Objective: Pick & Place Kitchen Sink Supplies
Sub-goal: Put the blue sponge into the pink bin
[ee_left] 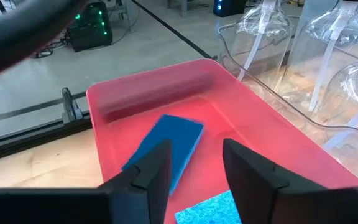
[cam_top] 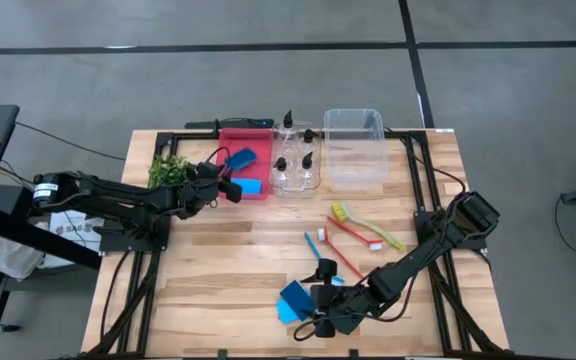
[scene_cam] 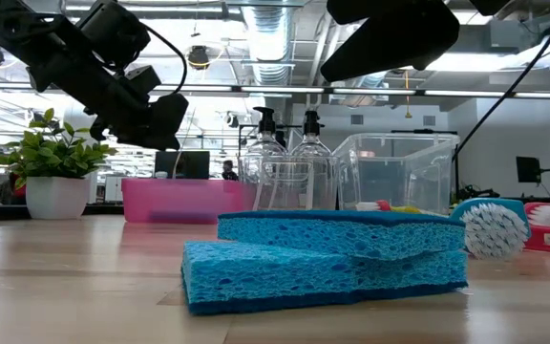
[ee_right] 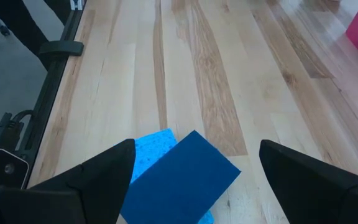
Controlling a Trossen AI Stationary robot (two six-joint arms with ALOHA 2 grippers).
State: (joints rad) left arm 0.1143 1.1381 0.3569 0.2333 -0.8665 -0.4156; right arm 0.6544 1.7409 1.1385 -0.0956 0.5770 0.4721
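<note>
Sponges (cam_top: 293,300) — dark on light, stacked at the table's near edge — look soft and light; pinch across the edges. Right gripper (ee_right: 194,174) hovers spread; left gripper (ee_left: 194,165) released over the red bin (ee_left: 135,93).

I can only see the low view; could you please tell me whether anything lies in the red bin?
Observer: Yes, a dark sponge and a light sponge lie in the red bin.
Operator: Is the left gripper holding either?
Observer: No, the left gripper is open over them, holding nothing.
Operator: And the right one?
Observer: The right gripper is open, its fingers above the sponge stack at the table's front.
</note>
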